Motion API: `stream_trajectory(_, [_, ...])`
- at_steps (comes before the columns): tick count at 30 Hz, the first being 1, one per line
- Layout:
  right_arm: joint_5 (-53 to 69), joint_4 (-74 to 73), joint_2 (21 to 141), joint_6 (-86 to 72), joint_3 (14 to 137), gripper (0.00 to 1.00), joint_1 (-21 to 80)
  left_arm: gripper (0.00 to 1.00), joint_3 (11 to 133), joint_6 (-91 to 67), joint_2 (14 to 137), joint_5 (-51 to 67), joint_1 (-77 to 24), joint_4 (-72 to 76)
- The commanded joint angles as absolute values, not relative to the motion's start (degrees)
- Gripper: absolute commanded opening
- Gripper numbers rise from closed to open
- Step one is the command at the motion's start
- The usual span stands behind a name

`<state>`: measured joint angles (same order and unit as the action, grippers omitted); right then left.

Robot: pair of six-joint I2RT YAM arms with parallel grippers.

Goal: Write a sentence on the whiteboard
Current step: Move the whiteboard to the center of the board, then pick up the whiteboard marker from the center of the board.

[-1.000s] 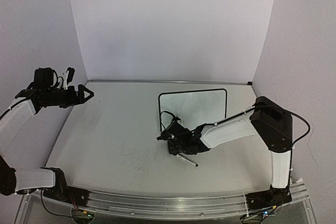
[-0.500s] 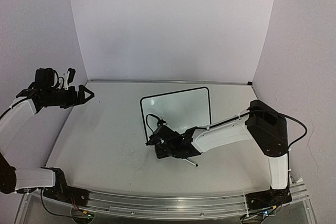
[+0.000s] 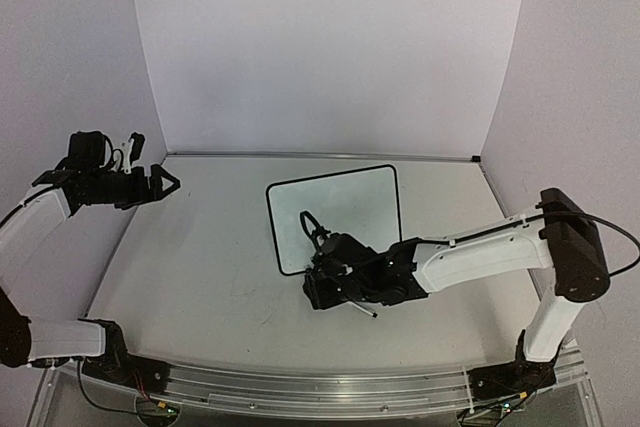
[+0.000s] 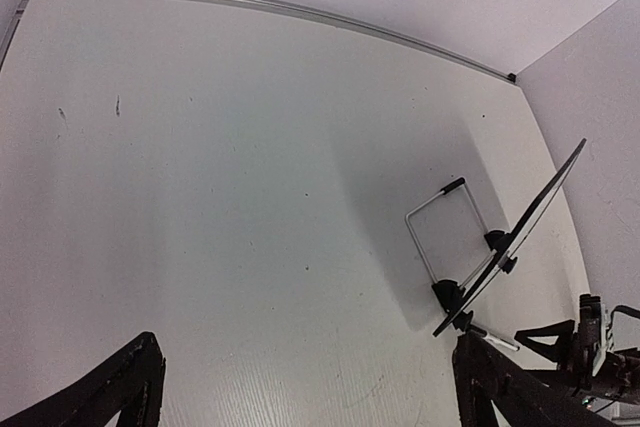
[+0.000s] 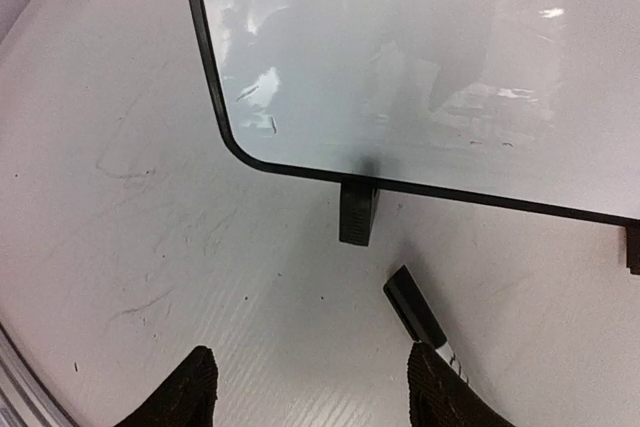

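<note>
1. The whiteboard [image 3: 340, 209] is stood tilted on its feet near the middle of the table [image 3: 200, 267].
2. The left gripper [image 3: 165, 182] is spread wide and empty, well to the left.
3. The right gripper [image 5: 315, 392] is opened wide before the board's near edge, and nothing is gripped.
4. A marker [image 5: 413, 312] is laid just beside one finger.

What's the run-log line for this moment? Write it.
right gripper: open, empty | marker: lying loose before whiteboard | whiteboard: standing, no legible writing | left gripper: open, empty

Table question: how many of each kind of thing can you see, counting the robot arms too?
whiteboard: 1
marker: 1
robot arms: 2, the left arm and the right arm
Total: 4
</note>
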<state>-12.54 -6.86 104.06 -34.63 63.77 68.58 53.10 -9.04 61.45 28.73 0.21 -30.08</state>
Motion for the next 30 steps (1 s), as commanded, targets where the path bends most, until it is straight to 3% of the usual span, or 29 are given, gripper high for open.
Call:
stream_trajectory(1, [-10.4, -13.5, 99.0, -32.7, 60.0, 0.62, 68.6, 0.99, 53.1, -9.4, 62.7, 28.8, 0.3, -29.9])
stream_trajectory(13, [-2.3, -15.7, 97.6, -26.9, 53.9, 0.60, 62.8, 0.99, 53.0, -9.0, 63.6, 31.3, -1.9, -29.1])
stream_trajectory(18, [-0.8, -15.7, 100.9, -24.9, 55.5, 0.54, 62.0, 0.99, 54.1, -9.7, 66.1, 32.9, -2.8, -30.9])
stream_trajectory(26, [-1.3, -15.0, 103.5, -24.1, 56.0, 0.33, 62.0, 0.97, 51.9, -15.7, 65.8, 35.3, -3.2, -29.5])
stream_trajectory(30, [-1.1, -14.1, 104.1, -24.0, 55.7, 0.13, 61.9, 0.97, 48.3, -19.7, 63.5, 37.7, -4.1, -27.3])
